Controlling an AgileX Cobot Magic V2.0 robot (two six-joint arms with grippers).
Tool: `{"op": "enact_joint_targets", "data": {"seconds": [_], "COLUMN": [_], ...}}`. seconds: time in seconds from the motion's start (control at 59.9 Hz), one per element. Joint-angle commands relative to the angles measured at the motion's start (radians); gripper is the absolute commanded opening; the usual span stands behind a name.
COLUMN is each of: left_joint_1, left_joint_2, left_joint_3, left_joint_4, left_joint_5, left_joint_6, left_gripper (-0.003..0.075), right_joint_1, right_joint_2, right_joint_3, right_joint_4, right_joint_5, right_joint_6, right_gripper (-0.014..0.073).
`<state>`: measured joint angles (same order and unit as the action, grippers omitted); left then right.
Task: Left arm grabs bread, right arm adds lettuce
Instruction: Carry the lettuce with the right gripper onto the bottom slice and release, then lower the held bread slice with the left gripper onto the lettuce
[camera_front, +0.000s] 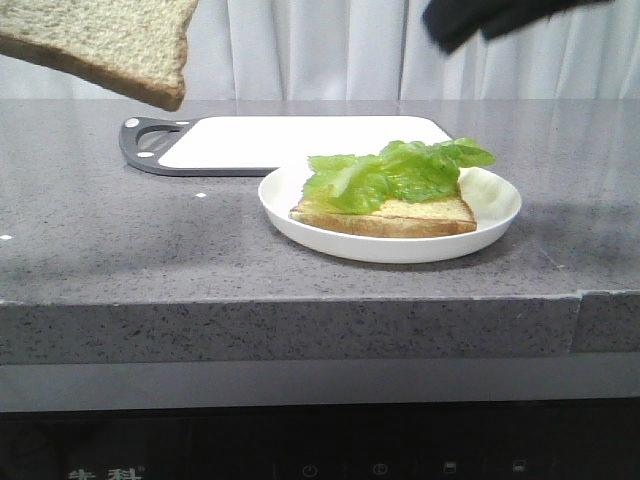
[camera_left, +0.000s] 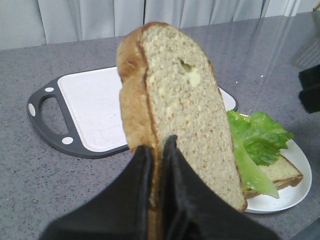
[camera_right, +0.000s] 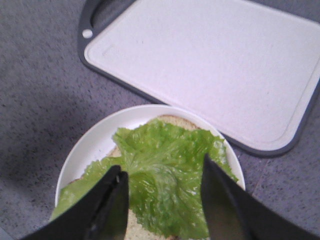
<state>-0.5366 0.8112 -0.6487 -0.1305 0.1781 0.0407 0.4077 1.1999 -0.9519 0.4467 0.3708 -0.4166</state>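
My left claw (camera_left: 157, 192) grips the bread (camera_left: 182, 110) in midair. Right claw (camera_right: 162, 200) hangs open over lettuce (camera_front: 395, 172) on the plate (camera_front: 500, 205).

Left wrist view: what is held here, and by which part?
The bread, clamped at its lower edge between the left gripper fingers. The right gripper is open, holding nothing.

The left gripper (camera_left: 159, 192) pinches the lower edge of the bread (camera_left: 175, 110), its two black fingers (camera_left: 187, 200) closed on either face of the slice, which stands upright with its domed crust uppermost. Behind it a white cutting board (camera_left: 95, 107) with a dark grey handle lies on the grey speckled counter (camera_left: 40, 180). Beside the bread, a white plate (camera_left: 295, 187) carries a flatter slice (camera_left: 280, 172) topped with lettuce (camera_left: 257, 137).
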Motion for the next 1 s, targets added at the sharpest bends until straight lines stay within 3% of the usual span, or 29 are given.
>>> {"op": "enact_joint_targets", "data": {"seconds": [0.0, 0.15, 0.367, 0.417, 0.517, 0.567, 0.617, 0.984], "left_joint_1": [-0.003, -0.003, 0.116, 0.149, 0.227, 0.256, 0.273, 0.168], "left_joint_2": [0.006, 0.066, 0.223, 0.27, 0.368, 0.42, 0.471, 0.798], "left_joint_3": [-0.03, -0.067, -0.265, -0.314, -0.391, -0.411, -0.429, -0.565], "left_joint_4": [-0.048, -0.163, -0.504, -0.632, -1.048, -1.231, -1.313, -1.359], "left_joint_5": [-0.09, -0.043, 0.22, 0.296, 0.489, 0.594, 0.653, 0.751], "left_joint_6": [-0.01, -0.01, 0.036, 0.155, 0.484, 0.592, 0.644, 0.649], "left_gripper": [-0.0021, -0.0021, -0.002, -0.002, -0.002, -0.002, -0.002, -0.002], "right_joint_1": [0.0, 0.0, 0.0, 0.0, 0.0, 0.0, 0.0, 0.0], "right_joint_2": [-0.101, -0.234, -0.446, -0.49, -0.571, -0.598, -0.625, -0.677], "right_joint_3": [-0.01, 0.068, 0.195, 0.216, 0.253, 0.266, 0.28, 0.288], "right_joint_4": [0.002, -0.011, -0.011, -0.011, -0.011, -0.011, -0.011, -0.01], "right_joint_5": [-0.056, -0.085, -0.087, -0.073, -0.053, -0.045, -0.034, 0.044], "right_joint_6": [-0.009, -0.009, -0.009, -0.009, -0.009, -0.009, -0.009, -0.008], "right_gripper": [0.025, -0.0081, -0.0061, -0.0061, -0.0061, -0.0061, -0.0061, -0.0061]}}
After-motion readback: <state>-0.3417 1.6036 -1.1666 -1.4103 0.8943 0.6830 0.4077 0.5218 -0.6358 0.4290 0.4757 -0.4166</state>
